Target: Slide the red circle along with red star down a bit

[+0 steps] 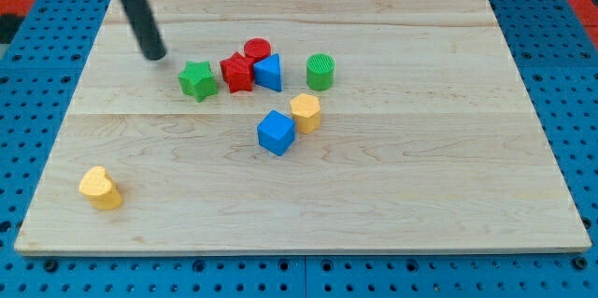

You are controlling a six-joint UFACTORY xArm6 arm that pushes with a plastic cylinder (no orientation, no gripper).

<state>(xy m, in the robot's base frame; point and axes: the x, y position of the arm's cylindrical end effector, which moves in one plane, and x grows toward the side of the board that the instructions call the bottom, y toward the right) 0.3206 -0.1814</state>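
My tip [155,55], the lower end of the straight dark rod, rests on the pale wooden tabletop [420,167] toward the view's upper left. There is no claw on this arm, so nothing spreads or pinches; the rod ends bare and touches no block.

The red circle block [257,50] lies well to the view's right of my tip, near the middle of the tabletop's upper half. The red star block [237,73] sits just below and left of it, touching it. Between my tip and the red star stands the green star block [197,80], close beside the red star. A blue triangular block [269,72] presses against the red pair on the right, and a green cylinder block [320,71] stands further right, apart.

Lower down, a blue cube block [276,132] and a yellow hexagonal block [305,112] sit just beside each other. A yellow heart-shaped block [100,187] lies alone at lower left.
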